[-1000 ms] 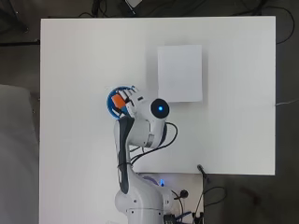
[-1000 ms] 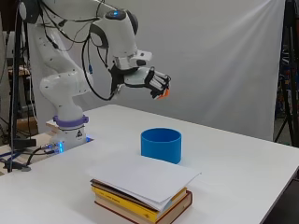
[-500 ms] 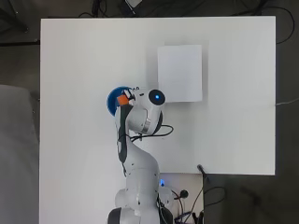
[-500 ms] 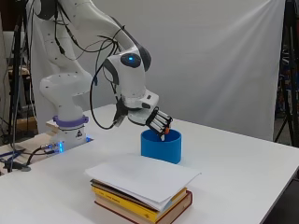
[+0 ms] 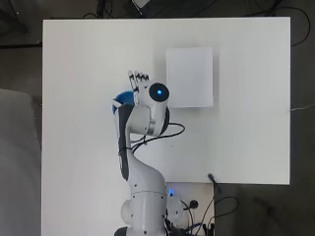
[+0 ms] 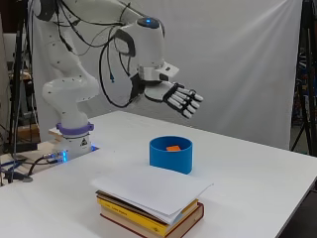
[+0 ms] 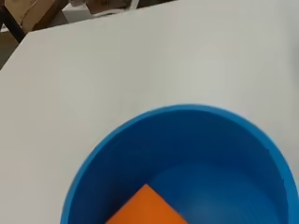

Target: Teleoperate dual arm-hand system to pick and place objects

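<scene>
Above the table (image 6: 257, 173), the hand (image 6: 174, 95) hangs in the air with its fingers (image 5: 138, 76) straight and spread, palm empty, holding nothing. It sits clear of the blue cup (image 6: 171, 154), higher than the rim and apart from it. An orange block (image 6: 173, 148) lies inside the cup, on its floor and near the wall; the wrist view shows one corner of the block (image 7: 145, 209) against the blue interior (image 7: 219, 154). From overhead the arm covers most of the cup (image 5: 123, 99). Near the cup, a stack of books (image 6: 153, 215) lies flat under loose white paper (image 6: 148, 187).
</scene>
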{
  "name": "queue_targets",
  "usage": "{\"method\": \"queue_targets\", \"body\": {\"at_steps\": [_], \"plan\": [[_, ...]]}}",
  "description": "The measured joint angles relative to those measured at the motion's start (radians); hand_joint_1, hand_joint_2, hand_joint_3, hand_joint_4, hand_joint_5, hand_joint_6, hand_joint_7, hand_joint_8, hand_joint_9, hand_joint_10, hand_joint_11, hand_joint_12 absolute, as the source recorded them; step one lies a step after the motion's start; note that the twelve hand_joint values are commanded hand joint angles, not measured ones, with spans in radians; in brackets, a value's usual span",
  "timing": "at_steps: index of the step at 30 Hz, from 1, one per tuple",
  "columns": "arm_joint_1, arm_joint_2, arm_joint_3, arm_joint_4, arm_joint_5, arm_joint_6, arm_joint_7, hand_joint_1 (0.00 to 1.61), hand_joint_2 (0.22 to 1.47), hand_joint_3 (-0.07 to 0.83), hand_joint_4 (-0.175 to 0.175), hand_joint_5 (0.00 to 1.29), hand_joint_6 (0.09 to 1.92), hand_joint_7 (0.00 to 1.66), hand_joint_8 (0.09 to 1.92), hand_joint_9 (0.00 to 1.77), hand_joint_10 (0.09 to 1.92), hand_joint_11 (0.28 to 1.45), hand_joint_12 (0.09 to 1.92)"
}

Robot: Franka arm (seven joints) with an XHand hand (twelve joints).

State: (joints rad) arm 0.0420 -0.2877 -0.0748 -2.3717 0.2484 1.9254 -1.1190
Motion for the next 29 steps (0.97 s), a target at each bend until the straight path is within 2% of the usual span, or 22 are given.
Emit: {"method": "queue_targets", "body": {"at_steps": [5,8,12,17,25,29], "plan": [[-0.004,-0.098,0.000,0.164,-0.065,-0.101,0.008,0.00,0.76,0.002,0.089,0.19,0.09,0.29,0.09,0.41,0.09,0.47,0.09],[-0.008,-0.141,-0.005,0.230,-0.145,-0.174,0.007,0.00,0.81,0.018,0.085,0.18,0.09,0.25,0.09,0.39,0.09,0.47,0.09],[-0.017,-0.189,-0.032,0.310,-0.189,-0.273,-0.012,0.05,0.86,0.026,0.080,0.17,0.09,0.24,0.09,0.38,0.09,0.46,0.09],[-0.033,-0.249,-0.057,0.310,-0.292,-0.324,0.039,0.08,0.89,0.022,0.068,0.13,0.09,0.20,0.09,0.35,0.09,0.44,0.09],[-0.040,-0.191,-0.104,0.345,-0.304,-0.353,0.092,0.08,0.91,0.011,0.058,0.08,0.09,0.14,0.09,0.28,0.09,0.41,0.09],[-0.040,-0.154,-0.125,0.371,-0.288,-0.358,0.075,0.08,0.91,0.008,0.051,0.06,0.09,0.12,0.09,0.25,0.09,0.40,0.09]]}}
